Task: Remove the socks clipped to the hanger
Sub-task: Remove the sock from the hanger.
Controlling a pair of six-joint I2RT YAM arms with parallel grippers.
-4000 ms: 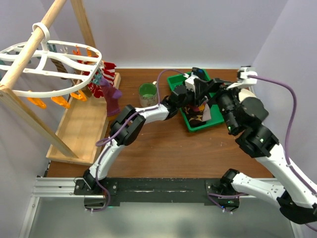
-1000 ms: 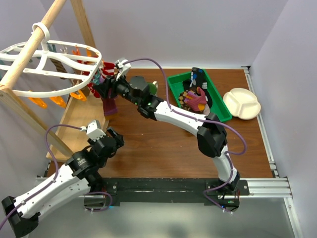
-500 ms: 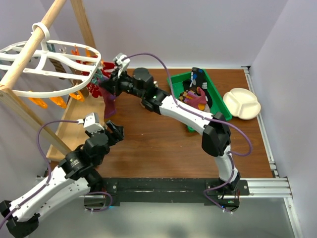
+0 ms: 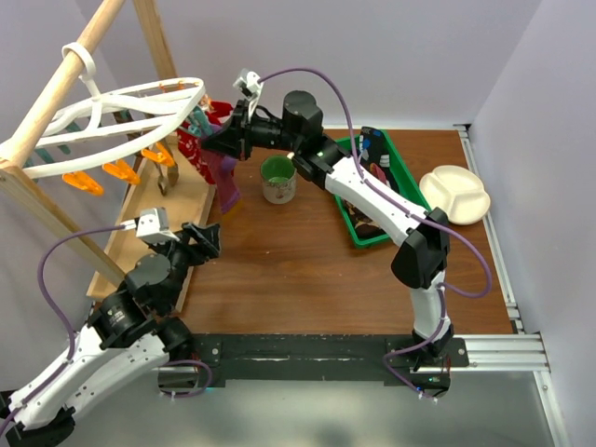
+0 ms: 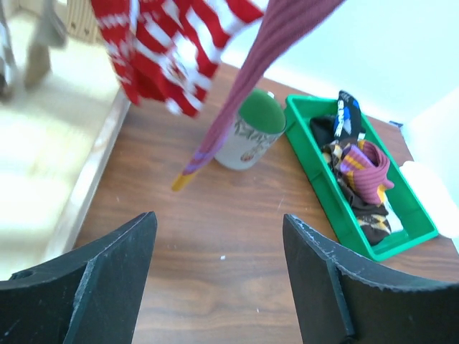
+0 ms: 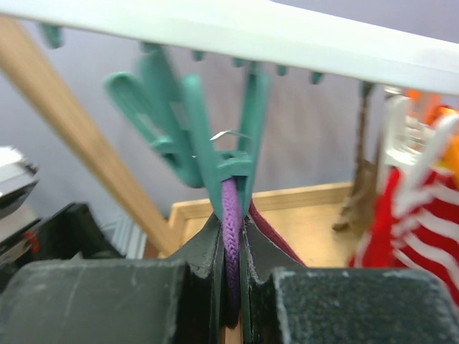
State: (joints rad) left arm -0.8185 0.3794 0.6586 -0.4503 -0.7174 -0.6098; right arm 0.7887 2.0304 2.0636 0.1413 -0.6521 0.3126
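Note:
The white hanger (image 4: 121, 107) hangs tilted from the wooden pole, its rim (image 6: 287, 32) running across the top of the right wrist view. My right gripper (image 4: 216, 142) (image 6: 231, 247) is shut on the cuff of the purple sock (image 6: 230, 215), just below the teal clip (image 6: 229, 158) that still pinches it. That sock (image 4: 226, 182) (image 5: 244, 93) dangles toward the table. A red-and-white striped sock (image 4: 194, 140) (image 5: 165, 43) (image 6: 419, 215) hangs beside it. My left gripper (image 4: 200, 237) (image 5: 219, 279) is open over bare table, holding nothing.
A green mug (image 4: 277, 179) (image 5: 251, 132) stands just right of the dangling sock. The green tray (image 4: 396, 158) (image 5: 401, 215) holds several socks (image 5: 362, 168). A white divided plate (image 4: 453, 194) lies at the far right. The wooden rack base (image 4: 154, 223) and orange clips (image 4: 121, 170) are at left.
My right gripper has shut on the purple sock's cuff and drawn it up and to the right, tilting the hanger toward it. The left arm has drawn back to the left.

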